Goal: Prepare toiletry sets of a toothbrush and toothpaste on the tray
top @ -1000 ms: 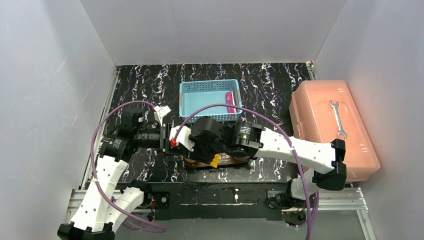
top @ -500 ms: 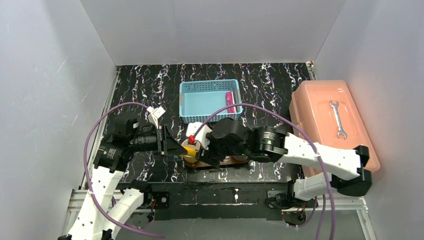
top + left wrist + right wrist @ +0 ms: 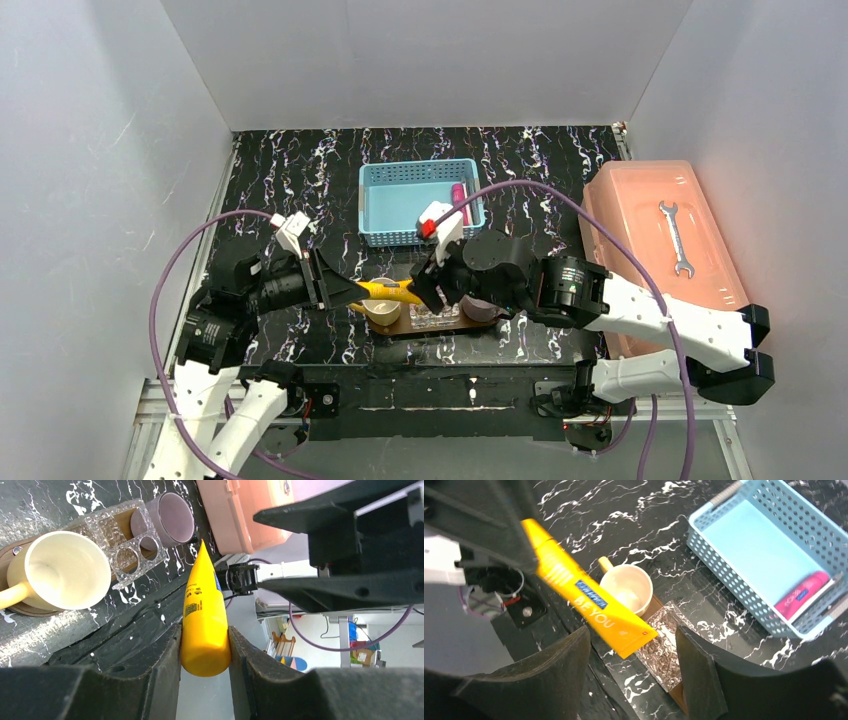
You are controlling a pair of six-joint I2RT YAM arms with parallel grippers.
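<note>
Yellow toothpaste [image 3: 202, 605] is off the worktop, roughly level over the cream-cup end of the tray [image 3: 450, 328]. The left gripper [image 3: 204, 637] pinches its rounded cap end, with the crimped end pointing at the right arm. The right gripper [image 3: 631, 635] is spread wide, fingers either side of the crimp without touching it. This reads as a mid-air handover, probably to re-grip the tube for standing it in a cup. Tray carries cream cup [image 3: 65, 570], clear holder [image 3: 125, 545] and mauve cup [image 3: 170, 522]. Pink toothpaste [image 3: 804, 595] lies in the blue basket [image 3: 724, 575] — not yet fetched. Toothbrushes not made out with certainty.
</note>
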